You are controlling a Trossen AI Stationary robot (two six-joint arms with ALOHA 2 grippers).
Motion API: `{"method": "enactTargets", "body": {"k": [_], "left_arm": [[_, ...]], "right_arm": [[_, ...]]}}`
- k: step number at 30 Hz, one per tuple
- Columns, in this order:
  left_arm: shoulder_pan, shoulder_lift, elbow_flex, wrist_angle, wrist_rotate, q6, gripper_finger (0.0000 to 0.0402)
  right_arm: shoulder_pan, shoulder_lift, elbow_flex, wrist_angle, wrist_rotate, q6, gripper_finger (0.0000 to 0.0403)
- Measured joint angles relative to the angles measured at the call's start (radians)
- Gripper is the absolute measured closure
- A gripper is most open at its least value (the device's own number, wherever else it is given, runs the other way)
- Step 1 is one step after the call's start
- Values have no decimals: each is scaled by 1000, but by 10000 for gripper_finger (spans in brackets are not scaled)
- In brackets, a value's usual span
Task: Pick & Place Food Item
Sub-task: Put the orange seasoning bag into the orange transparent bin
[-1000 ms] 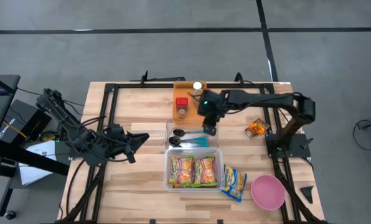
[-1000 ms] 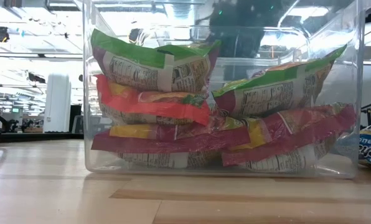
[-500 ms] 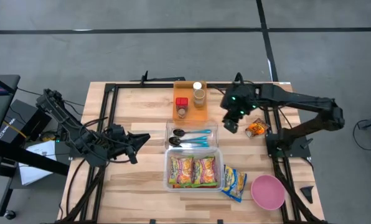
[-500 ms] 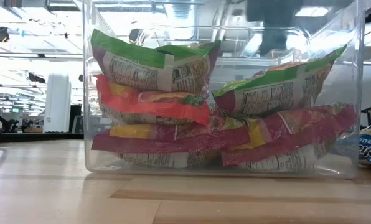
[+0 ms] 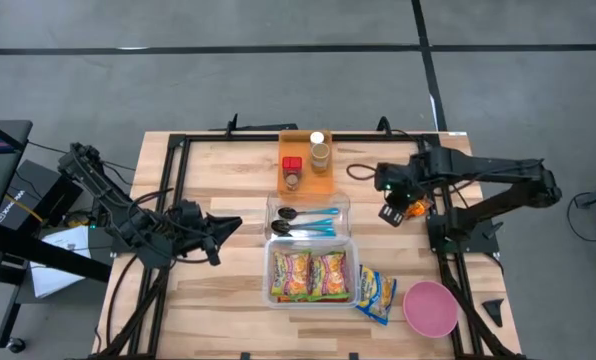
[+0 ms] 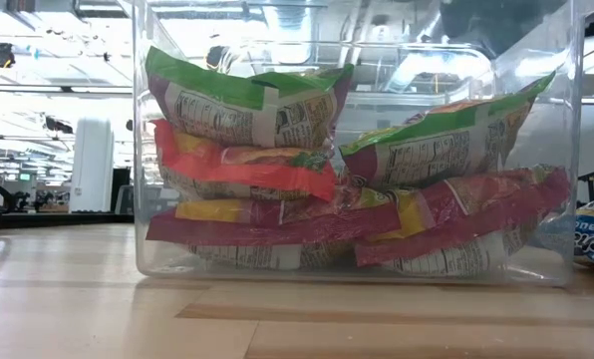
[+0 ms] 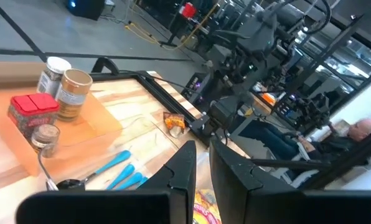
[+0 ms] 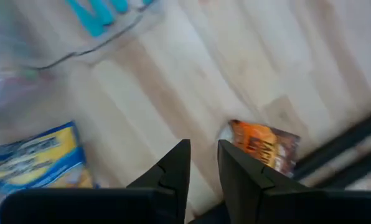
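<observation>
High view: right gripper (image 5: pixel 393 212) hangs over the table's right side, just beside the small orange snack packet (image 5: pixel 415 207) lying flat on the light wooden table (image 5: pixel 228 290). Looks like it's lined up to pick that packet, which is prob the food item to move. Left gripper (image 5: pixel 221 226) waits at mid-left, well apart from everything. In the centre, a clear plastic tub (image 5: pixel 312 275) w/ green-and-red snack bags sits near, a clear cutlery tray (image 5: pixel 307 218) w/ blue-handled spoons just beyond it, and an orange tray of small jars (image 5: pixel 306 162) farthest. A blue-and-yellow snack bag (image 5: pixel 375 294) lies just right of the tub, next to a pink round bowl (image 5: pixel 430 307), maybe the drop spot, can't tell

Low view: only the tub fills the frame, bags stacked inside; no gripper clearly visible

Left wrist view: left fingers (image 7: pixel 184 171) stand nearly together w/ a thin gap, nothing between them. Orange packet lies far off across the table

Right wrist view: right fingers (image 8: pixel 177 165) stand a narrow slit apart, empty, pointing down w/ the orange packet just beside them, not yet between. Jaws look too narrow for the packet, so they'd need to widen before a grab
</observation>
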Motion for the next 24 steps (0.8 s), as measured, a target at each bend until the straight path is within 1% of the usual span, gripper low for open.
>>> {"method": "enactTargets", "body": {"k": [3, 6, 10, 12, 14, 16, 21, 24], "left_arm": [[-5, 5, 0, 1, 23, 1, 362], [-5, 20, 0, 0, 26, 2, 362], [-3, 45, 0, -2, 25, 2, 362], [-2, 59, 0, -4, 26, 2, 362], [-2, 63, 0, -4, 26, 2, 362], [6, 64, 0, -4, 26, 2, 362], [35, 50, 0, 0, 26, 2, 362], [44, 37, 0, 4, 28, 2, 362]], "right_arm": [[36, -12, 0, -21, 75, 89, 326], [51, -25, -36, -18, 93, 200, 326], [50, -41, -176, -9, 93, 314, 326], [38, -42, -270, 33, 91, 356, 326], [13, -41, -358, 75, 66, 368, 326], [-14, -35, -417, 143, 39, 358, 326], [-59, -33, -522, 290, 35, 284, 326], [-80, -34, -570, 288, 36, 270, 326]]}}
